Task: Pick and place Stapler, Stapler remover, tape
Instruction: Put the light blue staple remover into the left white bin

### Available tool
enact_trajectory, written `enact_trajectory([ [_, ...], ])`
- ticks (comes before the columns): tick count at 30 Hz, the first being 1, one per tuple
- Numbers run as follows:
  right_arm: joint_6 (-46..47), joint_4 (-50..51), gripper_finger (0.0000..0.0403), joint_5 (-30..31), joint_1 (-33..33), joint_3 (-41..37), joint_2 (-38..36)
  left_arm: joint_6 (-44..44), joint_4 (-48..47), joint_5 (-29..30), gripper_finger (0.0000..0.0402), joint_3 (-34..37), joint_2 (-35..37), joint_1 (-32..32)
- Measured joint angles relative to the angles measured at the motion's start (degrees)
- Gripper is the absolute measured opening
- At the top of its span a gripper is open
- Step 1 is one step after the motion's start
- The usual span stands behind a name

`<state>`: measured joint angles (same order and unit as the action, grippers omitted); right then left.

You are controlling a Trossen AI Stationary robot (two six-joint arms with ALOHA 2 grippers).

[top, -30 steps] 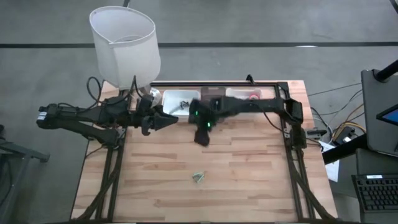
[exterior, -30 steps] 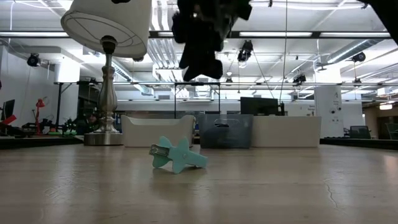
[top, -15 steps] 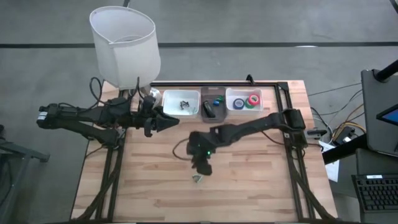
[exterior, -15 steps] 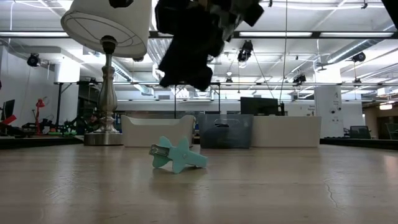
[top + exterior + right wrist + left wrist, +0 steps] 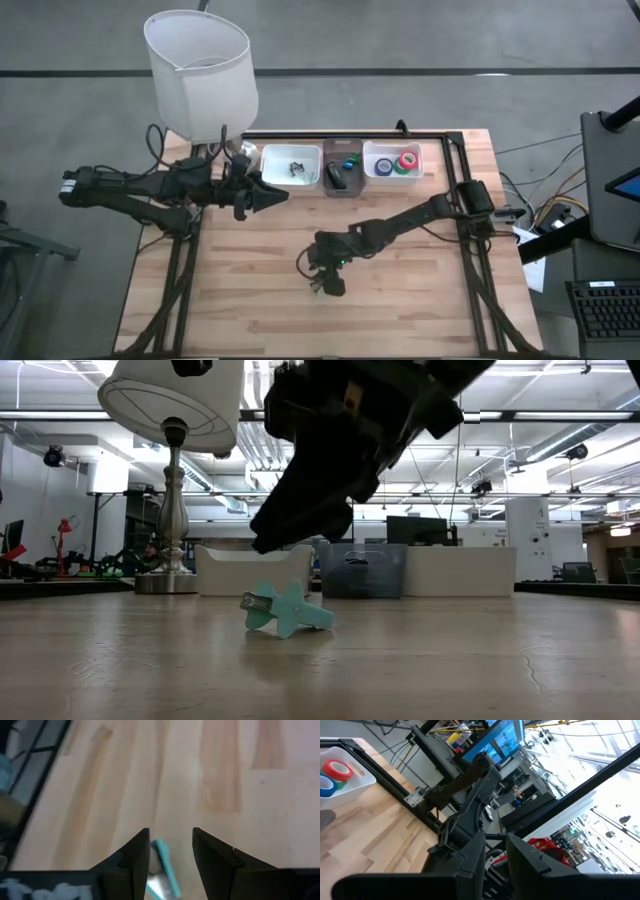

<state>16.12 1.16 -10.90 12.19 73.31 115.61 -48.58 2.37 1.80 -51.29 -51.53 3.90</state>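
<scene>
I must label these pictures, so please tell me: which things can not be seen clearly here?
- Teal staple remover: in the high view the right gripper covers it; in the right wrist view the picture's edge cuts it off.
- Contents of the white left tray: too small in the high view to identify.
- Stapler in the grey middle tray: small and dark, its shape is unclear.
- Left gripper: its fingers blend together from above.

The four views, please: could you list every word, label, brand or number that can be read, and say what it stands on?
None can be read.
Right gripper, open over the teal stapler remover: white marks on its body, too blurred to read.
Monitor behind the table: blue screen content, too small to read.
Bins, tape, stapler and lamp: no lettering shows.
</scene>
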Motion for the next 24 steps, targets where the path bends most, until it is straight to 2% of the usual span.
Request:
enact_trajectory([
  [4, 0.23, -1.33, 0.0141, 2.06, 0.22, -1.86, 0.00, -0.02, -0.92, 0.57, 0.0081, 0.00, 0.00, -0.05],
  [13, -0.19, -3.43, 0.0143, 2.08, 1.04, -3.27, 0.15, -0.76, -1.74, 0.66, 0.0081, 0.00, 0.00, -0.05],
  [24, 2.29, -6.24, 0.0154, 1.95, 1.94, -1.66, 5.02, -1.01, -2.13, 0.65, 0.0081, 0.00, 0.00, 0.00],
])
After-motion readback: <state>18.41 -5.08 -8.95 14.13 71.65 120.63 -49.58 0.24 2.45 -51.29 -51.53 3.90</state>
